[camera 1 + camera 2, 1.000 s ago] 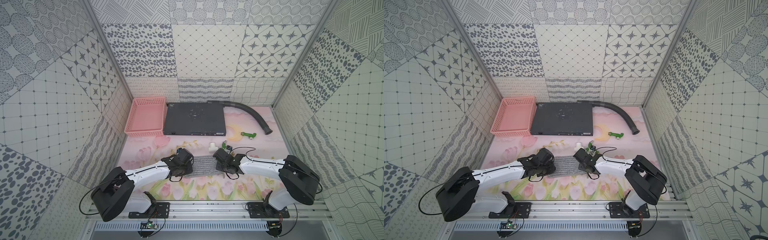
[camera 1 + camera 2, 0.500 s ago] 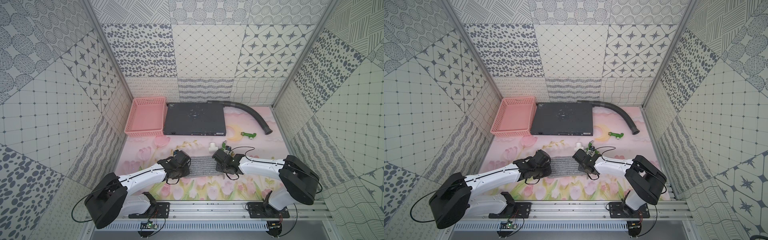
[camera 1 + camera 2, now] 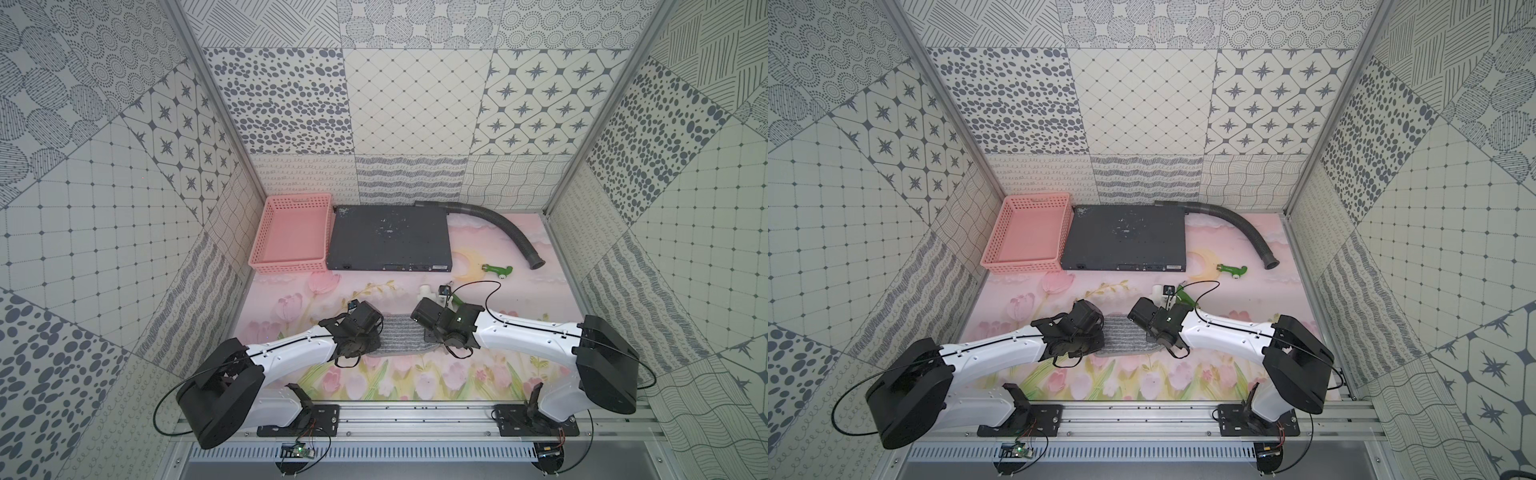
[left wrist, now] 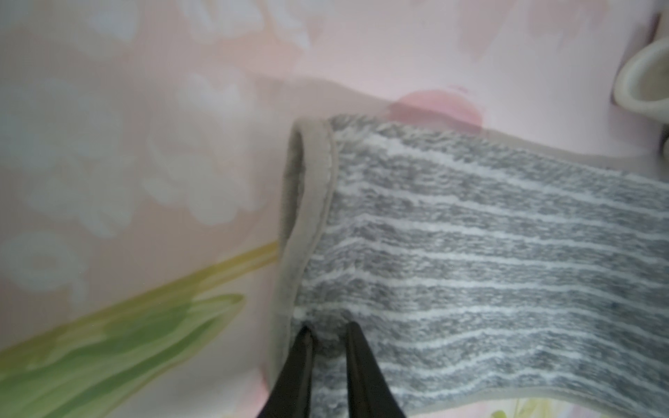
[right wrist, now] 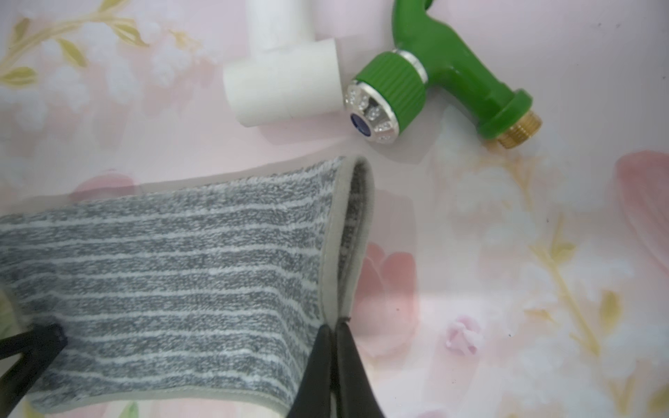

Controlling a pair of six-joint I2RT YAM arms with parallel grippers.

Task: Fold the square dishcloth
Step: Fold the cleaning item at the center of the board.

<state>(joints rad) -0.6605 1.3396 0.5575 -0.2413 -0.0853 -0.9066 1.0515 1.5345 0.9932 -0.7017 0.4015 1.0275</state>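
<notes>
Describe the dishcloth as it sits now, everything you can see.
The dishcloth is fuzzy grey terry with thin whitish stripes and a beige stitched hem. It lies doubled over, two layers showing at each end, on the floral mat between the arms. The left claw is closing on one end, the right claw pinches the other hem.

Floral mat carries dishcloth, pink basket, grey box, hose.

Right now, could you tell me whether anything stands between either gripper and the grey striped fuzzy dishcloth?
Nothing visible does. The left gripper is closing on and the right gripper pinches the grey striped fuzzy dishcloth near opposite hemmed edges. The white pipe fitting and green plastic tap lie past it, not touching.
</notes>
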